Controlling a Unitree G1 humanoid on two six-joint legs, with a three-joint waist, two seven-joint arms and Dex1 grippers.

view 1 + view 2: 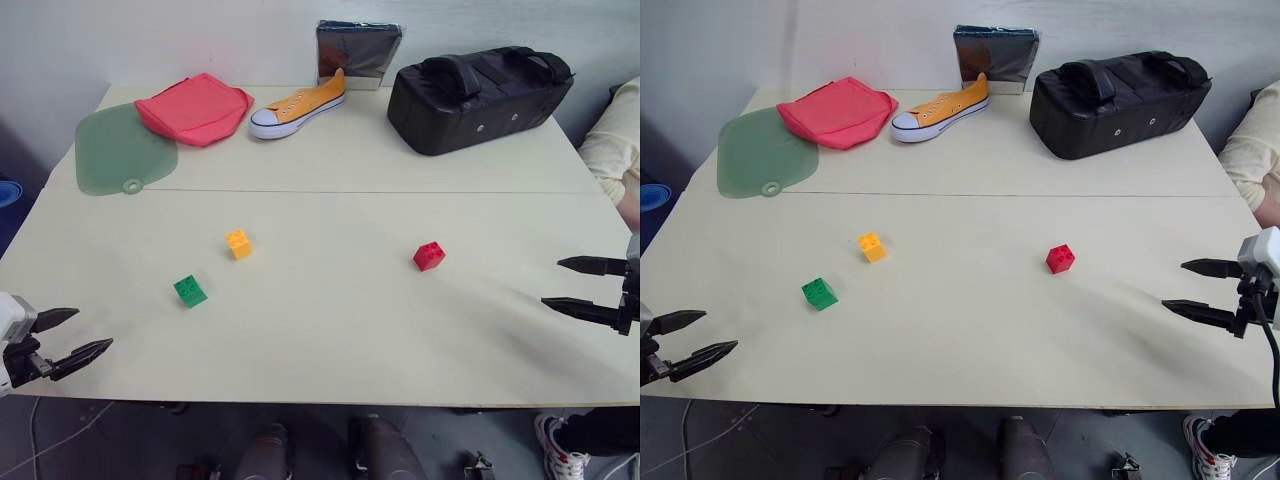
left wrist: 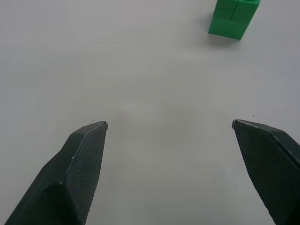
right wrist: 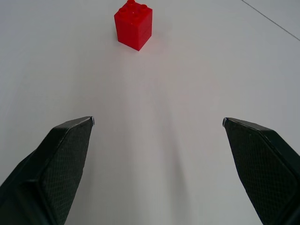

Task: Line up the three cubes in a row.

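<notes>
From the head camera we see the green cube [image 1: 190, 290], yellow-orange cube [image 1: 239, 244] and red cube [image 1: 429, 256] scattered apart on the table [image 1: 330, 330], with an orange shoe [image 1: 297, 104] and black bag [image 1: 478, 95] at the far edge. Our left gripper [image 1: 76, 339] and right gripper [image 1: 567, 284] hang spread and empty at the table's sides. At our left wrist, the green cube lies ahead of the parted fingers [image 2: 77, 164]. At our right wrist, the red cube stands ahead of the wide-apart fingers [image 3: 61, 154].

Cream table [image 1: 330, 330], seam running across it. Up front, well apart: green cube [image 1: 190, 290], yellow-orange cube [image 1: 239, 244], red cube [image 1: 429, 256]. At the back: green silicone mat [image 1: 120, 152], red pouch [image 1: 195, 108] overlapping it, orange sneaker [image 1: 298, 104], black bag [image 1: 480, 97].
</notes>
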